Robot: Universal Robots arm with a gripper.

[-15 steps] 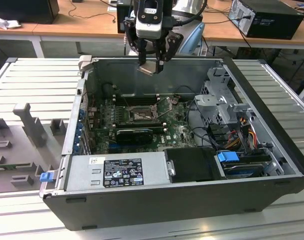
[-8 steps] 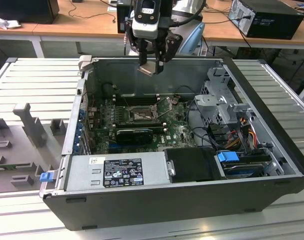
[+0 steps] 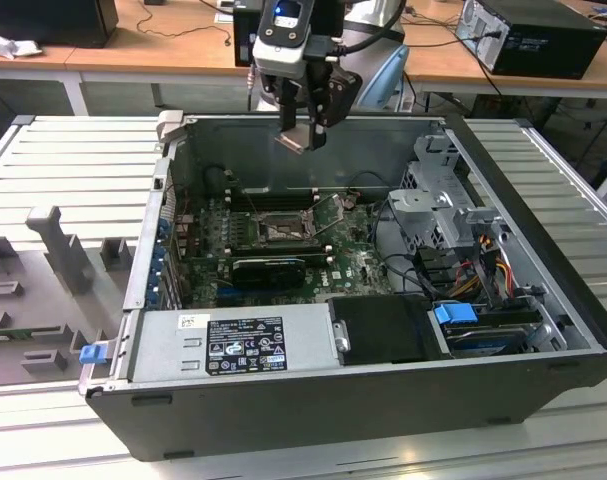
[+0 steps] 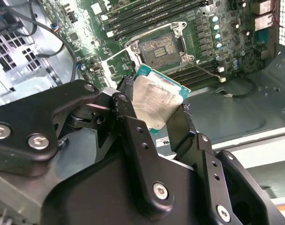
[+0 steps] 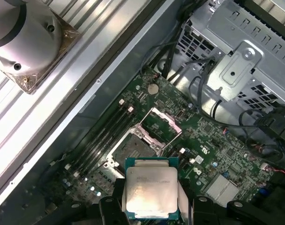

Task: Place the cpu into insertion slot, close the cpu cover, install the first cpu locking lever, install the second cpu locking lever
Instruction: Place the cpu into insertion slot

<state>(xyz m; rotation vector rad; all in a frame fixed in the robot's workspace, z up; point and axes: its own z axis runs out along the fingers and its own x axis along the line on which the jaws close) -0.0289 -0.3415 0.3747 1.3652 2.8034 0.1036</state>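
My gripper (image 3: 301,135) hangs above the back wall of the open computer case, shut on the cpu (image 3: 297,141). In both wrist views the cpu (image 4: 157,99) (image 5: 150,191) is a silver-topped square with a green edge, pinched between the black fingers (image 4: 128,117). Below it lies the green motherboard (image 3: 353,262) with the insertion slot (image 4: 161,48) (image 5: 135,148) (image 3: 281,232) bare. The cpu cover (image 5: 162,123) (image 4: 115,63) is swung up and open beside the slot. One thin locking lever (image 4: 204,70) sticks out free from the socket corner.
Memory slots (image 4: 133,14) run beside the socket. A metal drive cage (image 3: 438,195) with cables stands at the exterior view's right. The power supply (image 3: 233,342) sits along the case's front. The case walls (image 3: 313,150) surround the board.
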